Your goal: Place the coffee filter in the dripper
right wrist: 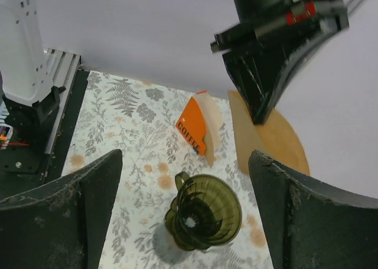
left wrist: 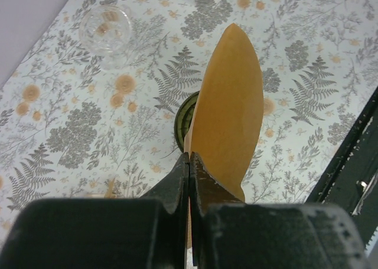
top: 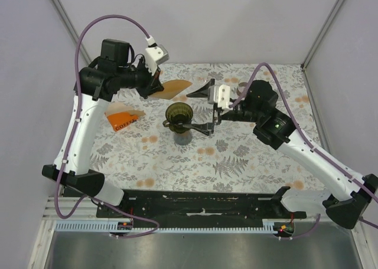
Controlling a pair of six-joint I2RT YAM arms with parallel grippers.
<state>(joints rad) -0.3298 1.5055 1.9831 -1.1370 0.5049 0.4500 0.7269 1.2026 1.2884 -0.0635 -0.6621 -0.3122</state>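
Note:
My left gripper (top: 155,83) is shut on the brown paper coffee filter (top: 175,88), which it holds in the air, up and to the left of the dripper. In the left wrist view the filter (left wrist: 227,104) stands broadside out of the shut jaws (left wrist: 189,160) and hides most of the dripper (left wrist: 181,120). The dark green dripper (top: 178,112) stands upright on the floral table. My right gripper (top: 192,110) is open and its fingers are high above the dripper (right wrist: 204,219). The right wrist view also shows the filter (right wrist: 277,142) hanging from the left gripper (right wrist: 263,98).
An orange "COFFEE" filter packet (top: 121,119) lies left of the dripper, with pale filters sticking out of it (right wrist: 194,127). A clear glass piece (left wrist: 106,28) sits on the cloth farther off. A black rail (top: 201,201) runs along the near edge. Grey walls close in the table.

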